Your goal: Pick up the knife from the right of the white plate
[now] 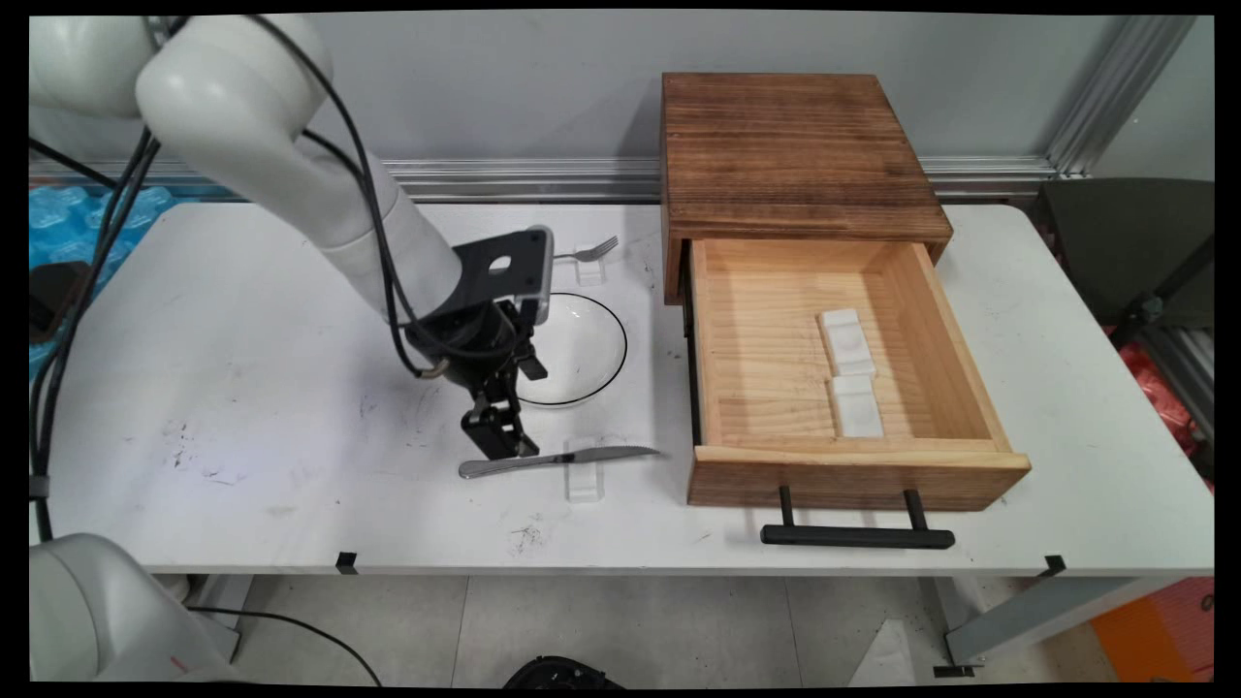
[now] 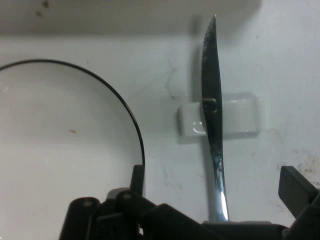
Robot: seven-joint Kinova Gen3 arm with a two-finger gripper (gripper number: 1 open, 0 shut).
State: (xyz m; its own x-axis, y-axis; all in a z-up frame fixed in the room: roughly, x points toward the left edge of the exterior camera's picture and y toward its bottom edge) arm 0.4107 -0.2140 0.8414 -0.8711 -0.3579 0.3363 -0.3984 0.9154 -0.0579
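Hand view: black two-finger gripper (image 2: pixel 215 200) spread wide, jaws straddling the handle end of a silver serrated table knife (image 2: pixel 212 115), neither fingertip (image 2: pixel 295 187) yet touching metal. Long axis of the knife running straight up the frame, from the handle between the jaws to the tip near the top edge; blade resting midway across a small clear plastic rest block (image 2: pixel 240 116). Left half of frame taken by a white plate with a thin black rim (image 2: pixel 70 150), just beside the inner finger. Main view: gripper (image 1: pixel 499 436) low at centre frame, directly over the handle end of the knife (image 1: pixel 557 458), which lies left to right on the white table (image 1: pixel 242 388), tip pointing right toward the open pale wooden drawer (image 1: pixel 713 359) of a dark brown wooden box (image 1: pixel 790 155). Rest block (image 1: pixel 585 482) below the blade; plate (image 1: pixel 587 344) just right of the gripper. Two white blocks (image 1: pixel 850 373) end to end inside the drawer. Small silver fork (image 1: pixel 587 252) on another clear rest beyond the plate, upper centre.
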